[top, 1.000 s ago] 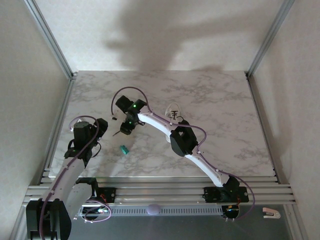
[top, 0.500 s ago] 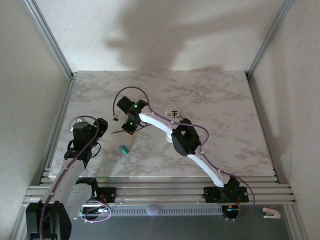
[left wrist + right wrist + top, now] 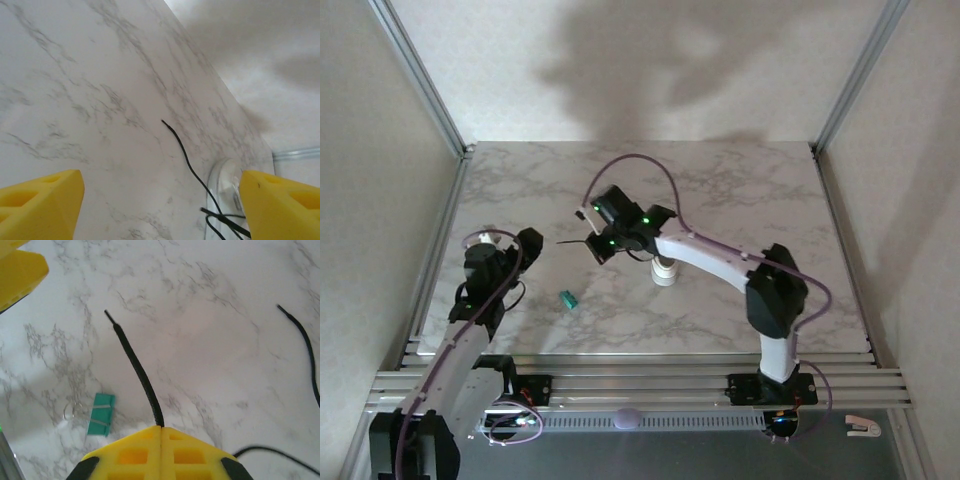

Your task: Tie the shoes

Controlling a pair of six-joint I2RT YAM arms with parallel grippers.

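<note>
Pinching black lace (image 3: 141, 376) (teal clip (image 3: 101, 414) near)

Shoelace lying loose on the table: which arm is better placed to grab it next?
Left, probably. The left gripper is open and facing the loose lace; the right gripper is shut on the other lace, so it is busy.

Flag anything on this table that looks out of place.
A small teal clip lies loose on the marble table, unrelated to the shoe. The black laces are untied, one pinched in the right gripper.
</note>
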